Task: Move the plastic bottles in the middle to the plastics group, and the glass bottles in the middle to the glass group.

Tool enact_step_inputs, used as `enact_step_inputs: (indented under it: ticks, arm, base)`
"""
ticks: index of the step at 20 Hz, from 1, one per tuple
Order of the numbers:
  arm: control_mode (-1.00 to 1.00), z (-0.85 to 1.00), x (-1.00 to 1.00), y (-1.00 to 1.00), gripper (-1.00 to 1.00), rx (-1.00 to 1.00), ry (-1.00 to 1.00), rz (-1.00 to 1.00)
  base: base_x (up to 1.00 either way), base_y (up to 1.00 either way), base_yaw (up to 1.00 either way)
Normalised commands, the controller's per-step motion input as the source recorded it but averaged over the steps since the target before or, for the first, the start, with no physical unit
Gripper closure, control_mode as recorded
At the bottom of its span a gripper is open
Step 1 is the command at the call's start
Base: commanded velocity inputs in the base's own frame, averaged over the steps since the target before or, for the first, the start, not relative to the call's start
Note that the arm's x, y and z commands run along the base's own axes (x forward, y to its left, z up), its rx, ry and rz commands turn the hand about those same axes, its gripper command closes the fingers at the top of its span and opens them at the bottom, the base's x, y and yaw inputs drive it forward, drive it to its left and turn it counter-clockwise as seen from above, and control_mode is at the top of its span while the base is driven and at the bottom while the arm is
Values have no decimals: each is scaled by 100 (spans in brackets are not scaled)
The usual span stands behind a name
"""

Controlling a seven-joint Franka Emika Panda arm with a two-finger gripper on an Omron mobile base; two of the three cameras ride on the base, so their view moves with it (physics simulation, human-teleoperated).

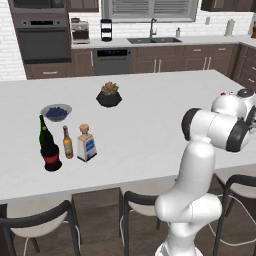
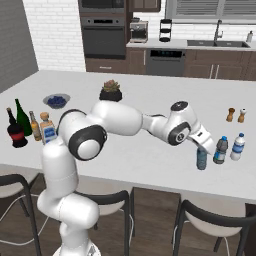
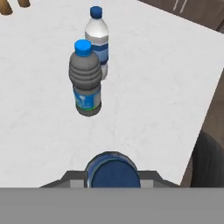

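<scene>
Your gripper (image 2: 202,150) is closed on the small water bottle (image 2: 201,159), which stands on the tabletop (image 2: 150,150) just beside the plastics pair: a grey-bodied bottle (image 2: 220,150) and a clearer one (image 2: 238,147) at its 3 o'clock. In the hand view the held bottle's blue cap (image 3: 113,172) sits between the fingertips, the pair at 12 o'clock.

Judged progress: the plastic step looks nearly finished; only the release is left. The square stoppered bottle (image 1: 86,143) and dark red-labelled bottle (image 1: 51,156) already stand touching or beside the green wine bottle (image 1: 44,131) and amber bottle (image 1: 67,143).

Nearby: blueberry bowl (image 1: 56,112), potted plant (image 1: 109,94), two shakers (image 2: 236,115). Nothing blocks your withdrawal except the close neighbouring bottle.
</scene>
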Motion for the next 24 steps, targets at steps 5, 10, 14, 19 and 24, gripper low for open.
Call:
enact_step_inputs:
  ticks: [5,10,14,19,24]
  arm:
    - [-100,0,0,-31,100,0,-4,0]
    - [-100,0,0,-12,100,0,-4,0]
    - [-100,-14,0,-2,100,0,-5,0]
    - [-100,-20,0,-3,100,0,-4,0]
    - [-100,-14,0,-8,100,0,0,0]
  base:
    - [0,0,0]
    - [0,0,0]
    - [0,0,0]
    - [0,0,0]
    - [0,0,0]
